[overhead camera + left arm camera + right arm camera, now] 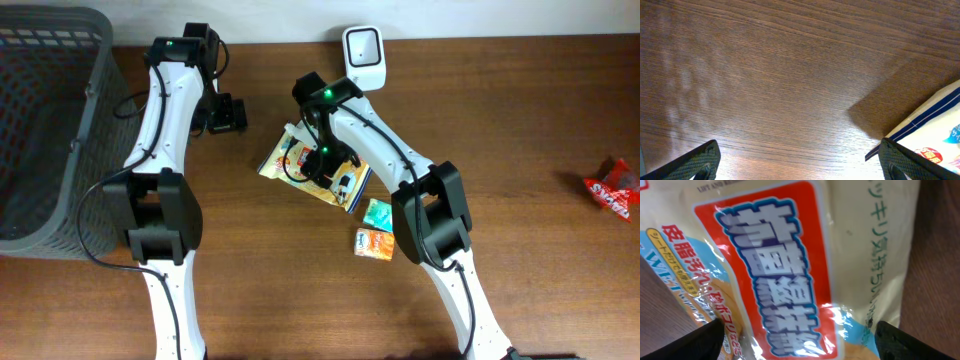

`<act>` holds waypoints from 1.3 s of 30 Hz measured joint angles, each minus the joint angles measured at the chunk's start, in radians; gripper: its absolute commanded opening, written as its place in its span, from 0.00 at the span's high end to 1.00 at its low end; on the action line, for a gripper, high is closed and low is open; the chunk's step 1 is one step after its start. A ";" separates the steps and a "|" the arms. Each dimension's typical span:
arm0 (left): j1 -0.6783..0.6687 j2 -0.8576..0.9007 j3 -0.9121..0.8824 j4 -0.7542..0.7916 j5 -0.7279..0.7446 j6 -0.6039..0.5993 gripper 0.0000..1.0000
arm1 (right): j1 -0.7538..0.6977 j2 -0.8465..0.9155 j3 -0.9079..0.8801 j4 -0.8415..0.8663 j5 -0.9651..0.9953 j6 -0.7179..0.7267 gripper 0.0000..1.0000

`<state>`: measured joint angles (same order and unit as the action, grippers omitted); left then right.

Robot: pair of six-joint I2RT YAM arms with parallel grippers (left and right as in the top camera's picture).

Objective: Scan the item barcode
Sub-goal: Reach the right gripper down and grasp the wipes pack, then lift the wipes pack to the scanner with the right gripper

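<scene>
Overhead, R gripper (322, 170) wide over pouch (281, 160)

You have the packet (283, 160) lying flat on the table (520, 120), a little left of the middle and closer to the far edge than the near one, turned at a slant to the edges. It is a glossy cream-yellow pouch, face up. A red panel (775, 265) on it carries large pale Japanese characters, and a dark blue stripe (930, 112) runs along one border. Your barcode scanner (363, 55), a white rounded unit with a dark window, stands at the far edge, near the packet but not touching it.
</scene>
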<state>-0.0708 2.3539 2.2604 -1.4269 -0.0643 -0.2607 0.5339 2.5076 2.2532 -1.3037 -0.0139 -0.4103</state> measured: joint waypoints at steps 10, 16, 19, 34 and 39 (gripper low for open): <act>0.000 0.000 0.000 0.000 0.000 -0.002 0.01 | 0.011 0.000 -0.031 0.068 -0.036 -0.072 0.20; 0.000 0.000 0.000 0.000 0.000 -0.002 0.01 | 0.011 -0.007 -0.047 0.090 -0.032 -0.056 0.73; 0.000 0.000 0.000 0.000 0.000 -0.002 0.01 | 0.011 -0.012 -0.048 0.105 -0.040 -0.023 0.96; 0.000 0.000 0.000 0.000 0.000 -0.002 0.01 | -0.040 -0.017 0.077 0.069 -0.066 0.251 0.96; 0.000 0.000 0.000 0.003 0.000 -0.002 0.01 | -0.154 -0.017 0.286 -0.002 -0.118 0.291 0.96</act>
<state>-0.0708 2.3539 2.2604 -1.4239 -0.0643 -0.2630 0.3798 2.4905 2.5393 -1.3060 -0.1318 -0.1192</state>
